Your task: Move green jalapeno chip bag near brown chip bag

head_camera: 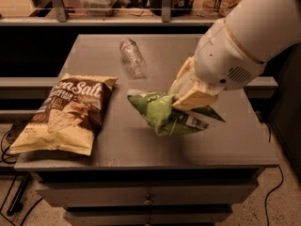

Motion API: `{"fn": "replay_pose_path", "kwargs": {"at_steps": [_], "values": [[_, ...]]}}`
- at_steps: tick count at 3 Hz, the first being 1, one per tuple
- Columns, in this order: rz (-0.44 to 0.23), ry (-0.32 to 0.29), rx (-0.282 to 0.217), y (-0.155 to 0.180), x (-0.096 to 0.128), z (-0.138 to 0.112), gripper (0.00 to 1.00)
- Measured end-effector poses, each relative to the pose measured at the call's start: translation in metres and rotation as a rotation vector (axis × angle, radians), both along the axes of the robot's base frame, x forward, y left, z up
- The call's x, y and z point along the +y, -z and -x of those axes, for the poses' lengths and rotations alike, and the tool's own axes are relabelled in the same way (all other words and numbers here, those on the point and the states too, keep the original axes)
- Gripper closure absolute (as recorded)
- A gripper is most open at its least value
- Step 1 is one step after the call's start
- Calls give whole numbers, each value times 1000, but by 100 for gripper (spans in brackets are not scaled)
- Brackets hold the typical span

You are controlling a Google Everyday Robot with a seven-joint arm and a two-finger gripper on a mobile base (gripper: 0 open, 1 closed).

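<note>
Looking like lab or office: gray table (pixel 225 140) with drawers (pixel 146 197), cables (pixel 6 149) trailing on floor (pixel 284 213), shelf (pixel 141 20) standing behind. Gripper (pixel 181 98) hanging over table middle, pinching green bag (pixel 160 117).

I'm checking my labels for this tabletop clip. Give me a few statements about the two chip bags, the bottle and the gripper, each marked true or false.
1. The gripper is clamped on the small glossy green jalapeno chip bag, right of the table's middle. True.
2. The large brown and cream "Sea Salt" chip bag stands upright. False: it lies flat on the left side of the grey table.
3. The clear plastic bottle lies on its side, farther back than both bags. True.
4. The green jalapeno chip bag touches the brown chip bag. False: bare table top shows between them.
</note>
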State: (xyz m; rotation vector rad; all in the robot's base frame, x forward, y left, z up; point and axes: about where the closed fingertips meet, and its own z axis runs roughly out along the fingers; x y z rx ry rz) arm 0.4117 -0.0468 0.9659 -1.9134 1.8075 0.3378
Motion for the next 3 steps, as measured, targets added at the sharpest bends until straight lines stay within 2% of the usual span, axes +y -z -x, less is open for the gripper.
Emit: {"fn": "replay_pose_path", "kwargs": {"at_steps": [1,3], "values": [[3,-60,5,12,32,0,100],[-17,-133,10,39,94,-26,59]]}}
